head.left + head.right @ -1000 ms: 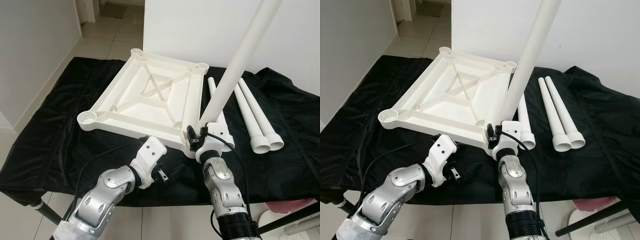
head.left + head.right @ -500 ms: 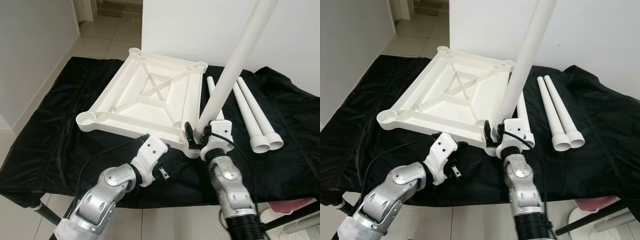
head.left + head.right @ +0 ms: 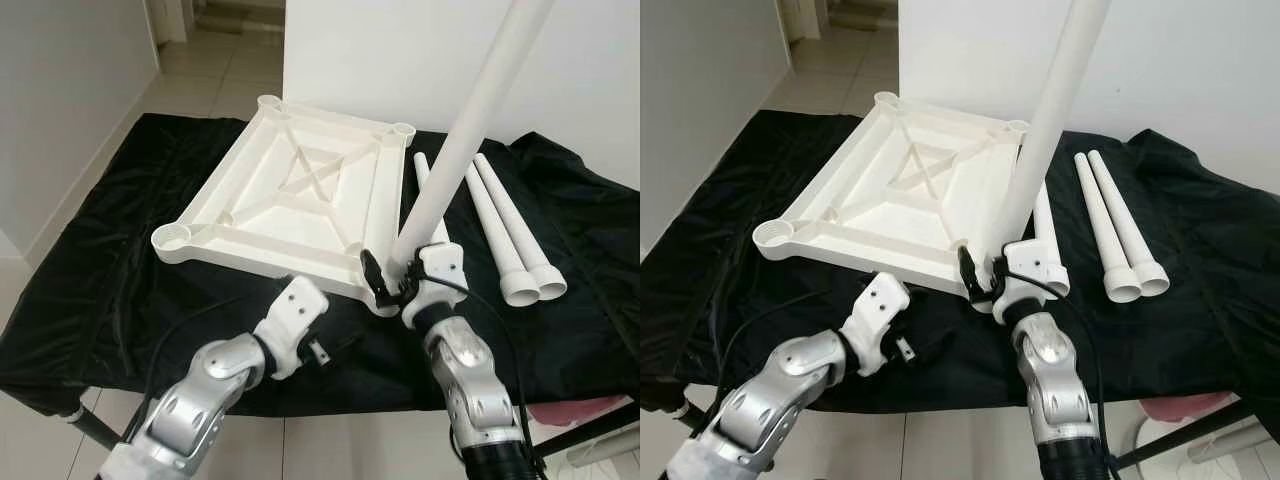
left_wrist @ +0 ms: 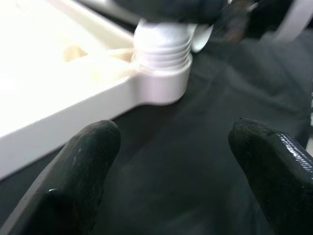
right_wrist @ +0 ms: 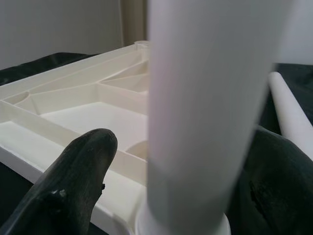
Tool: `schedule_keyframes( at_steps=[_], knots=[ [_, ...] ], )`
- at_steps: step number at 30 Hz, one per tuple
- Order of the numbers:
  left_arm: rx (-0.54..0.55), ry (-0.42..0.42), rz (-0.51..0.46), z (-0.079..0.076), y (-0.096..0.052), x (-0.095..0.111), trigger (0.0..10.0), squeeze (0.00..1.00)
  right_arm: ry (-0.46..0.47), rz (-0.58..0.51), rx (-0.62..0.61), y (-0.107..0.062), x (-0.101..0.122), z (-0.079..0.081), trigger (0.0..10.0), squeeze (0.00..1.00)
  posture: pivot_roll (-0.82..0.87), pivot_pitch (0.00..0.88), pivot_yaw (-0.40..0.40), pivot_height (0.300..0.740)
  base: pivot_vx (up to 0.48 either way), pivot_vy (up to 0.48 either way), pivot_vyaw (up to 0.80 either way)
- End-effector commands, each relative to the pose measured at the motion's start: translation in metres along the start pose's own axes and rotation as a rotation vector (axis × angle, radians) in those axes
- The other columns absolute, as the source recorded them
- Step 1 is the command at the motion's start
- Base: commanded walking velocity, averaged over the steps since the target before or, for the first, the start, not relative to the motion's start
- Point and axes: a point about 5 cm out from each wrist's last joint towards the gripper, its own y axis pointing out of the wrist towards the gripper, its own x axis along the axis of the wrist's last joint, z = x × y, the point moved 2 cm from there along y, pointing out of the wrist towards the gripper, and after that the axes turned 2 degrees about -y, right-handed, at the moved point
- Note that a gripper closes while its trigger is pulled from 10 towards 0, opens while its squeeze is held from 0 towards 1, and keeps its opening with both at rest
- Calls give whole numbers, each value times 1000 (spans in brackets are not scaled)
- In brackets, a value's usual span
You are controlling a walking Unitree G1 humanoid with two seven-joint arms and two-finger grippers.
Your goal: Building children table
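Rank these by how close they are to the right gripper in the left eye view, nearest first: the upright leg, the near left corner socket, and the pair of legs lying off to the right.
From the right gripper:
1. Upright leg: between its fingers, standing in the tabletop's near right corner.
2. Pair of lying legs: on the black cloth, to the right.
3. Near left corner socket: across the upturned tabletop, to the left.

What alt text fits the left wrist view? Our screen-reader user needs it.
A white table leg's threaded end sits in the corner socket of the upturned white tabletop, on black cloth. The open left gripper hovers just short of it.
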Motion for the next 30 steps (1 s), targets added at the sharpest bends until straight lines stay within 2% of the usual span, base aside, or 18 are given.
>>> schedule_keyframes(
  at_steps=[1, 3, 5, 6, 9, 10, 11, 12, 18, 20, 22, 24, 26, 30],
  knots=[
    [-47, 25, 1, -4, -7, -1, 10000, 0, 41, -29, -32, -6, 3, -7, 10000, 0, 18, 0, -74, 740, 0, 0, 0],
    [-63, 24, 25, -3, -12, -5, 10000, 0, 56, -35, -24, -10, 4, -8, 10000, 0, 17, 0, -68, 740, 0, 0, 0],
    [-102, 53, 94, 3, -25, -16, 10000, 0, 84, -27, 32, -16, 2, -8, 10000, 0, 14, 1, -66, 740, 0, 0, 0],
    [-102, 53, 94, 3, -25, -16, 10000, 0, 84, -27, 32, -16, 2, -8, 10000, 0, 14, 1, -66, 740, 0, 0, 0],
    [-62, 93, 193, 36, -41, -29, 10000, 0, 98, -12, 106, -19, 0, -9, 10000, 0, 11, 3, -54, 740, 0, 0, 0],
    [-62, 93, 193, 36, -41, -29, 10000, 0, 98, -12, 106, -19, 0, -9, 10000, 0, 11, 3, -54, 740, 0, 0, 0],
    [-29, 116, 195, 54, -45, -25, 10000, 0, 95, 5, 169, -24, -2, -7, 10000, 0, 10, 4, -45, 740, 0, 0, 0],
    [-20, 129, 192, 60, -46, -22, 10000, 0, 84, 16, 188, -27, -4, -6, 10000, 0, 7, 1, -40, 740, 0, 0, 0],
    [28, 174, 184, 77, -45, -16, 10000, 0, 99, 55, 228, -33, -11, -7, 10000, 0, 1, 0, -31, 740, 0, 0, 0],
    [71, 189, 150, 89, -41, -6, 10000, 0, 113, 70, 235, -35, -13, -13, 10000, 0, 2, 0, -28, 740, 0, 0, 0],
    [78, 188, 143, 91, -40, -4, 10000, 0, 117, 69, 228, -34, -13, -16, 10000, 0, 2, 0, -28, 740, 0, 0, 0],
    [71, 182, 122, 95, -38, 0, 10000, 0, 96, 70, 227, -34, -14, -20, 10000, 0, 4, 0, -27, 740, 0, 0, 0],
    [74, 178, 101, 98, -33, 3, 10000, 0, 31, 72, 209, -32, -18, -22, 10000, 0, 6, 0, -26, 740, 0, 0, 0],
    [90, 153, 52, 104, -26, 6, 10000, 0, -36, 86, 197, -30, -23, -18, 10000, 0, -1, 0, -33, 740, 0, 0, 0]
  ],
)
